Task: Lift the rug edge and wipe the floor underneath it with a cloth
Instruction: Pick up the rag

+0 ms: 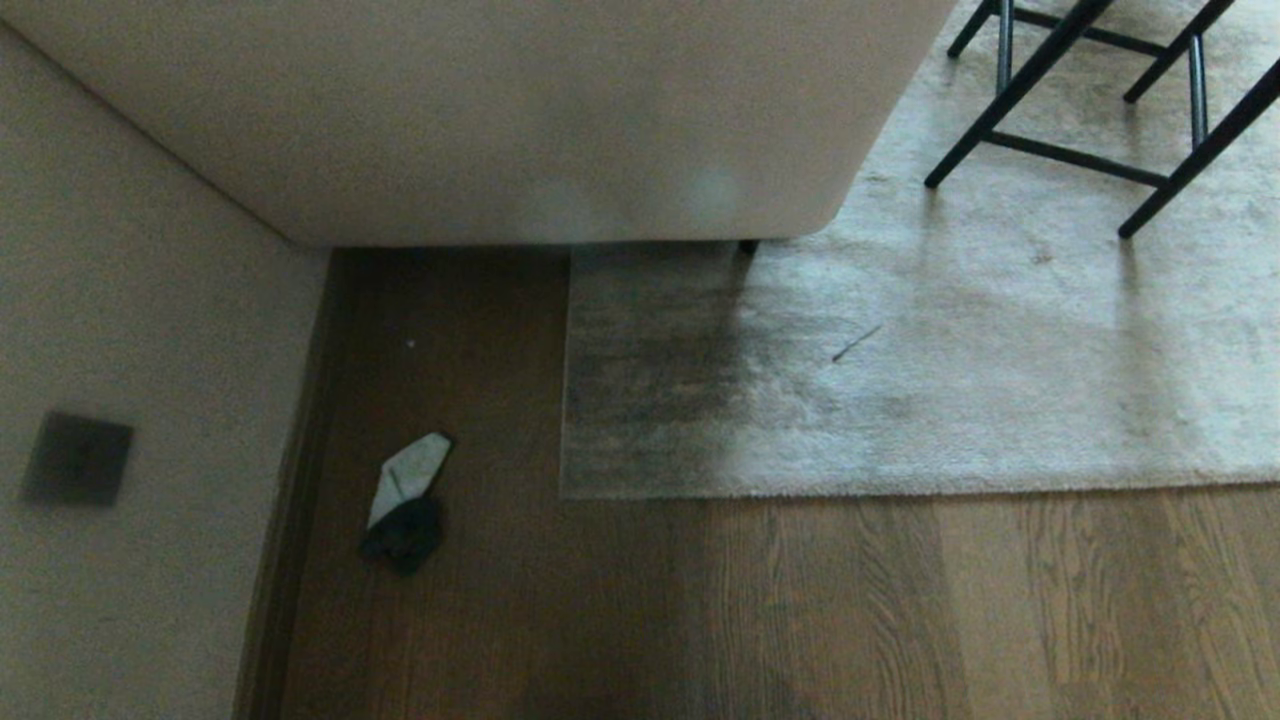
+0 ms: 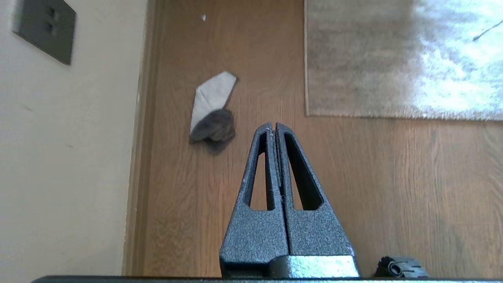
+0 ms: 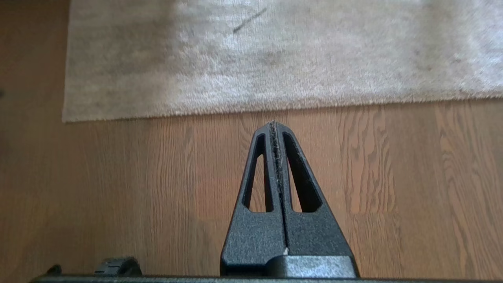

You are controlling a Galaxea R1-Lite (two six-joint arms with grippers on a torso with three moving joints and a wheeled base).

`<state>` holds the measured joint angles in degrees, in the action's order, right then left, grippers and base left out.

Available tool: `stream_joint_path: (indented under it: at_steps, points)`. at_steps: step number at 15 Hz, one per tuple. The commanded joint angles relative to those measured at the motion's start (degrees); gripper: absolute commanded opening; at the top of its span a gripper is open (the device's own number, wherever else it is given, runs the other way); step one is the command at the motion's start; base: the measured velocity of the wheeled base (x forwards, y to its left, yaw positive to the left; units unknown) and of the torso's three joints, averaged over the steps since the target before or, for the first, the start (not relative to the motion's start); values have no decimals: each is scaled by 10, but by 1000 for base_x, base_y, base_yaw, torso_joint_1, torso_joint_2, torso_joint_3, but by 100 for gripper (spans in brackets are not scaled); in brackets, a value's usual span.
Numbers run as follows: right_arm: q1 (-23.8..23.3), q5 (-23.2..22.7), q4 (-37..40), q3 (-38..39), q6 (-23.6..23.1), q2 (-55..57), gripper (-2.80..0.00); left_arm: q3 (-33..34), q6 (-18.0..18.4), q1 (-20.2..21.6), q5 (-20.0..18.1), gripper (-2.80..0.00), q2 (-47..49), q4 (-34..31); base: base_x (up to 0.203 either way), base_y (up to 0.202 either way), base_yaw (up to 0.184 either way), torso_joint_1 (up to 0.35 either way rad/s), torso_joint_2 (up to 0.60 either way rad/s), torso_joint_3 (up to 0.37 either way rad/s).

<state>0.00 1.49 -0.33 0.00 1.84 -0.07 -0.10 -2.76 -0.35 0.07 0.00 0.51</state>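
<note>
The left gripper (image 2: 275,125) has its two fingers pressed flat together and holds nothing; it hangs above the floor (image 2: 393,188) with bare planks beneath its tips. The right gripper (image 3: 274,123) is likewise fully closed and empty, with a little grey fluff caught along the seam between its fingers, and it points at the floor just short of the rug edge (image 3: 275,106). Neither gripper appears in the head view. The rug edge lies flat on the brown wood-grain planks, its corner (image 1: 565,492) square and unlifted, the pile pale grey-beige and darker where shadow falls. The cloth (image 1: 405,495) lies on the floor between the wall (image 1: 130,330) and the rug corner, apart from both, crumpled with a pale flap folded up over a darker bunched part. A dark wall plate (image 1: 77,458) sits low on the wall. A large pale piece of furniture (image 1: 500,110) covers the rug's far side, and black chair legs (image 1: 1080,110) standing on the rug are cut off by the frame.
</note>
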Motion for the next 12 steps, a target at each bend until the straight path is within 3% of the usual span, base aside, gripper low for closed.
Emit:
stream_joint_path:
  at_steps: [1,12]
  points:
    - [0,0,0,0,0,1,-280,0,-1,0,0,-280,0,0,0,0,0,-1,1,-198]
    - [0,0,0,0,0,1,-280,0,-1,0,0,-280,0,0,0,0,0,2,3,-198]
